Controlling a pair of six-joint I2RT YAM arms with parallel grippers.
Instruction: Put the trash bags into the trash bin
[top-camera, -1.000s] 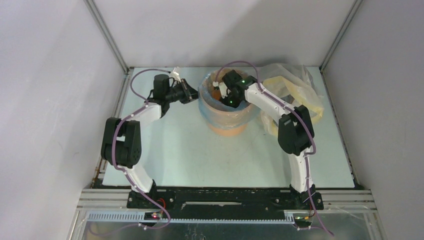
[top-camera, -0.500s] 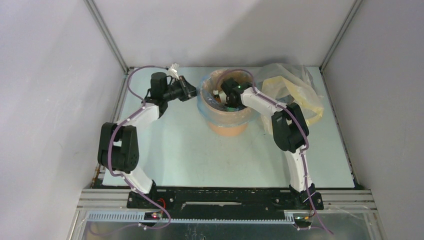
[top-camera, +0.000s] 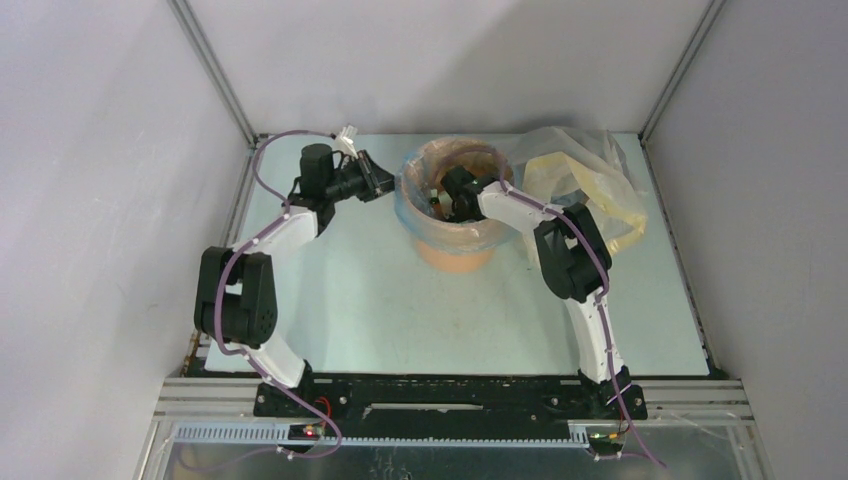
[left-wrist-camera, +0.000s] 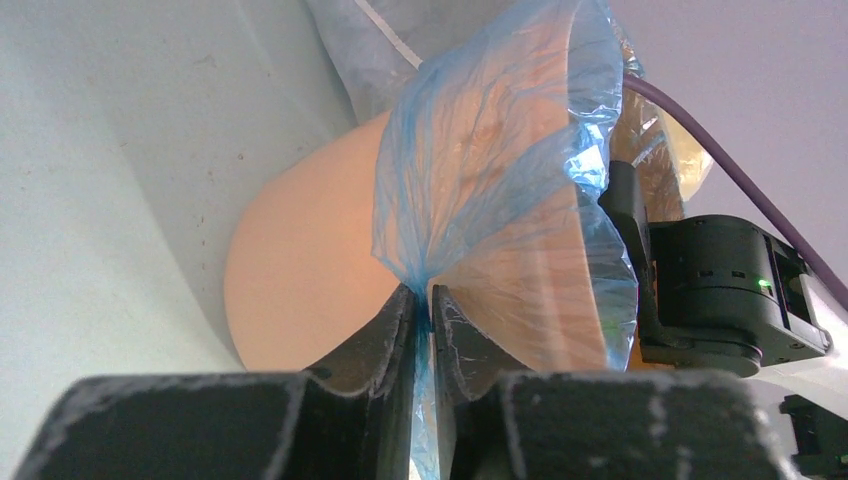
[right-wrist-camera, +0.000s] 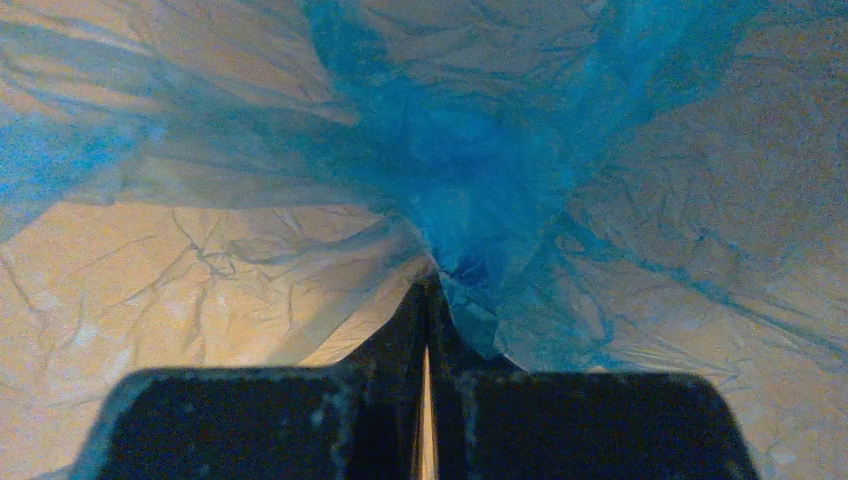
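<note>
Table (top-camera: 350, 300): pale green; white walls (top-camera: 90, 180) around
Bin (top-camera: 455, 258): far centre; bag (left-wrist-camera: 480, 180) lines it, over the rim
Left gripper (left-wrist-camera: 430, 300): clamped on bag outside bin
Right gripper (right-wrist-camera: 428, 290): inside bin, clenched on bag

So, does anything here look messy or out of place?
Nothing spilled or broken. A crumpled yellowish-clear plastic bag lies loose behind and right of the orange bin, and the blue trash bag is bunched where the left gripper pinches it outside the rim.

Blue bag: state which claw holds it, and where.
The left claw pinches the blue bag at its edge outside the bin; the right claw pinches a gathered fold inside.
</note>
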